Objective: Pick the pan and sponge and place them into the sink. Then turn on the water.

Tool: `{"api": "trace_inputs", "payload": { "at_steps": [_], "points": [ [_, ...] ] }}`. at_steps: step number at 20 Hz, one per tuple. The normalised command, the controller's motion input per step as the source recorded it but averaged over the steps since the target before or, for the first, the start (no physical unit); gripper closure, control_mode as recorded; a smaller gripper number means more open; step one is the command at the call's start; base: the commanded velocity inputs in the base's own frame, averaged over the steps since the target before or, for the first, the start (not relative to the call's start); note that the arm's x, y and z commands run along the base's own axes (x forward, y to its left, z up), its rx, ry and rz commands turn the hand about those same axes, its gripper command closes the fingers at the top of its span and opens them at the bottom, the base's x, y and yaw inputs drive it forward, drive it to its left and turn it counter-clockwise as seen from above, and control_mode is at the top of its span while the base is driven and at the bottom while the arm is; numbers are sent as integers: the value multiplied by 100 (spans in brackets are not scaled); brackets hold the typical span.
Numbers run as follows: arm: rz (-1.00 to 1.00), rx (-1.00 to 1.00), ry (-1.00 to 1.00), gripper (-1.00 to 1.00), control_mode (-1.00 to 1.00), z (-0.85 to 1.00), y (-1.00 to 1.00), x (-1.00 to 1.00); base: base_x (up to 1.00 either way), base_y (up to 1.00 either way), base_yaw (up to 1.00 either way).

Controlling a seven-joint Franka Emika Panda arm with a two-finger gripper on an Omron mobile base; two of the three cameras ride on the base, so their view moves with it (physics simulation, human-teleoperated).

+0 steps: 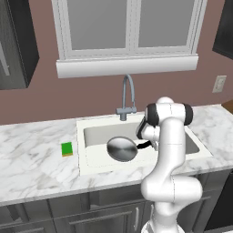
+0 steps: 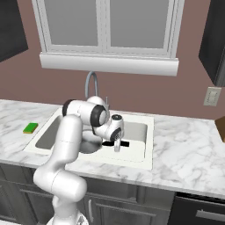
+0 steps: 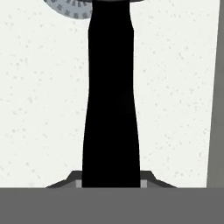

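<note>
The gripper [image 2: 117, 147] hung over the sink [image 2: 140, 159], closed on the pan's black handle [image 2: 124, 144]. The green sponge [image 2: 30, 128] lay on the marble counter [image 2: 184, 154], left of the basin.

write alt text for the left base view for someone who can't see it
A white robot arm reaches into a white sink set in a marble counter, its end effector shut on the black handle of a silver pan over the basin. A green sponge lies on the counter left of the sink, and a grey gooseneck faucet stands behind it.
</note>
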Motion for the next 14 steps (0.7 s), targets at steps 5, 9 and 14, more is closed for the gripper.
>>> {"api": "trace_inputs", "payload": {
  "at_steps": [5,9,14],
  "points": [
    [0,0,0,100,-100,-16,0,15,0,0,0],
    [0,0,0,100,-100,-14,1,14,0,0,0],
    [0,2,0,-100,-100,-5,1,12,0,0,0]
  ]
}}
